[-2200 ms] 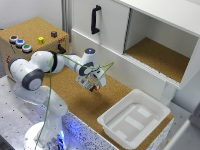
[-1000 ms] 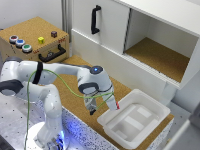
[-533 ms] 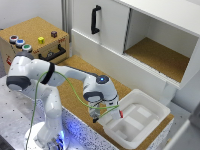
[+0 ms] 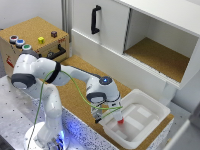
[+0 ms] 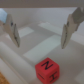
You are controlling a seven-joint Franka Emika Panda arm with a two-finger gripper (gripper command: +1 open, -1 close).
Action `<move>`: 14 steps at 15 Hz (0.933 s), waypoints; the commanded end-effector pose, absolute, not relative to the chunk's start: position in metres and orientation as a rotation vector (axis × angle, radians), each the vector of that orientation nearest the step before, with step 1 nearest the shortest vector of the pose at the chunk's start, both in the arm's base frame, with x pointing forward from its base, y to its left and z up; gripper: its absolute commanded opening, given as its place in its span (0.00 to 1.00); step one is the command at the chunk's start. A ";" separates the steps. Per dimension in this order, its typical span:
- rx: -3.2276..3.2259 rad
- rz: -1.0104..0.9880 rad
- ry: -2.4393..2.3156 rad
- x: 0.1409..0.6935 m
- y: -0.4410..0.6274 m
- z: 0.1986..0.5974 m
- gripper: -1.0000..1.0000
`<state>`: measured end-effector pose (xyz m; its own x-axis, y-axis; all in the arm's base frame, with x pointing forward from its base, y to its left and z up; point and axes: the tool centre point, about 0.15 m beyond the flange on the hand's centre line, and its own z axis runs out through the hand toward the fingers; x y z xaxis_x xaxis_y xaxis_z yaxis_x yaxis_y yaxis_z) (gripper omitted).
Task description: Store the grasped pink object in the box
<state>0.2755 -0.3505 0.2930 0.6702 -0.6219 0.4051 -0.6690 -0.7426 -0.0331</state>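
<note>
The box is a shallow white bin (image 4: 150,107) at the exterior view's lower right. My gripper (image 4: 116,117) hangs above its near-left part. In the wrist view the gripper (image 5: 40,46) is open, with its two fingers (image 5: 12,30) spread wide and nothing between them. The pink object (image 5: 46,71), a small reddish-pink cube with a dark mark on top, lies on the bin's white floor (image 5: 42,35), apart from both fingers. In the exterior view it shows as a small red spot (image 4: 120,121) just below the gripper.
A large white cabinet (image 4: 150,30) with a cork floor and a black door handle (image 4: 95,20) stands behind the bin. A cork-covered box with coloured buttons (image 4: 35,37) sits at the exterior view's upper left. A cork mat (image 4: 75,97) lies under the arm.
The arm has swung from above the cork mat to the exterior view's right and is now over the white bin. The pink cube now lies on the bin floor.
</note>
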 end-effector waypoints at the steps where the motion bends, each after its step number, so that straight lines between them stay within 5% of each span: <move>1: 2.808 0.748 -0.921 0.297 -0.289 0.347 1.00; 5: 2.875 0.813 -0.594 0.334 -0.215 0.382 1.00; 14: 3.105 0.592 0.211 0.388 -0.044 0.359 1.00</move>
<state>0.3692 -0.1315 0.3656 0.8924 -0.0838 0.4434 -0.0902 -0.9959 -0.0066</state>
